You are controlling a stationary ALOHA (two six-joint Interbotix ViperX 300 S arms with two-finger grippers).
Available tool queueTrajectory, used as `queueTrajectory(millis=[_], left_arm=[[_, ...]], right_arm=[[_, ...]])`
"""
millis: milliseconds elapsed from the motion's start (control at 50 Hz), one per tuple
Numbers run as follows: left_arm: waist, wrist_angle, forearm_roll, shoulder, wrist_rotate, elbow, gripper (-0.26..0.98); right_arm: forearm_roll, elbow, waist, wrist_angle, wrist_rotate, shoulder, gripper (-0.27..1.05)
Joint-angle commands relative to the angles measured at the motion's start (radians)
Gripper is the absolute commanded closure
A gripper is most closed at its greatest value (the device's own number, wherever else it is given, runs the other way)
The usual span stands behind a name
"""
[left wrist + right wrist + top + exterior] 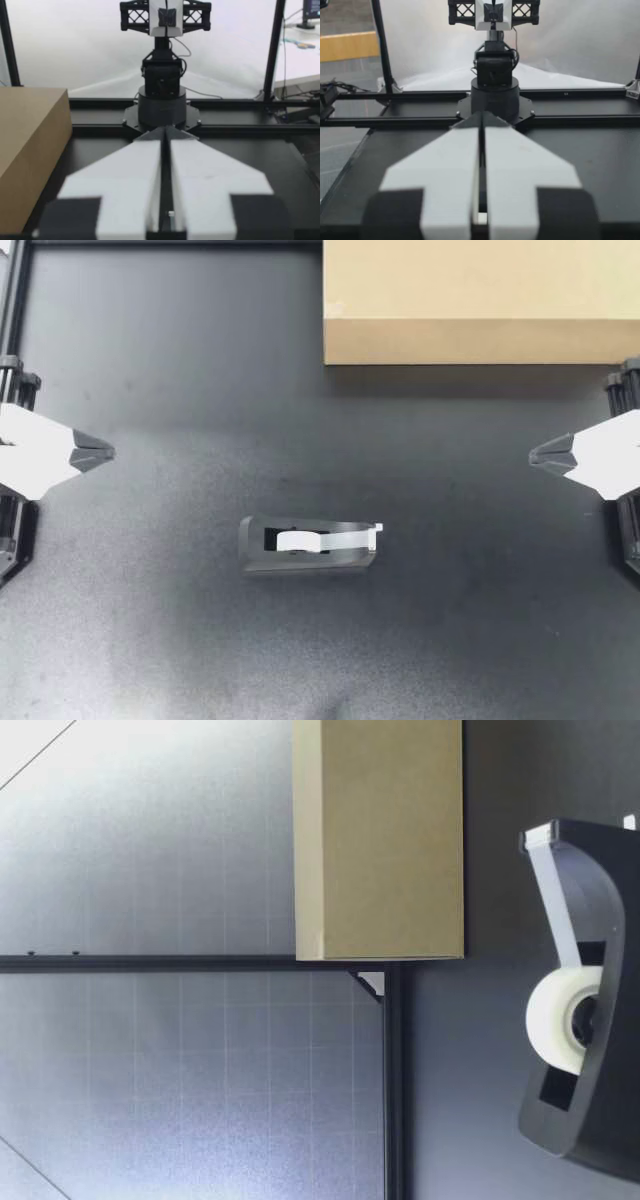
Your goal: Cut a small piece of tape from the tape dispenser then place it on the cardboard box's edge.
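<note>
A black tape dispenser (305,545) with a white roll lies in the middle of the dark table, its cutter end and a short tape tab (377,529) pointing toward my right arm. In the low view the dispenser (590,1010) stands close to the camera. A cardboard box (480,300) sits at the far right of the table; the box (380,840) also shows in the low view and the box (27,140) in the left wrist view. My left gripper (108,452) is shut and empty at the left edge. My right gripper (533,454) is shut and empty at the right edge.
Black frame rails (15,300) border the table. Each wrist view looks across the table at the other arm's base (162,100), (494,95).
</note>
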Motion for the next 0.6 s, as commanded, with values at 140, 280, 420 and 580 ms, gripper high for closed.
queueTrajectory(millis=[140, 280, 420, 580], left_arm=[[-0.012, -0.048, -0.002, 0.009, 0.0, 0.0, 0.85], [-0.012, -0.061, -0.002, 0.011, 0.003, 0.014, 0.85], [-0.012, -0.078, -0.002, 0.012, 0.006, 0.025, 0.85], [-0.012, -0.087, -0.003, 0.018, 0.006, 0.034, 0.85]], right_arm=[[0.002, -0.034, -0.003, -0.026, 0.029, 0.038, 0.91], [0.006, -0.106, -0.012, -0.006, 0.061, 0.135, 0.91], [0.006, -0.198, -0.044, 0.057, 0.106, 0.278, 0.91], [0.006, -0.302, -0.057, 0.189, 0.13, 0.439, 0.91]])
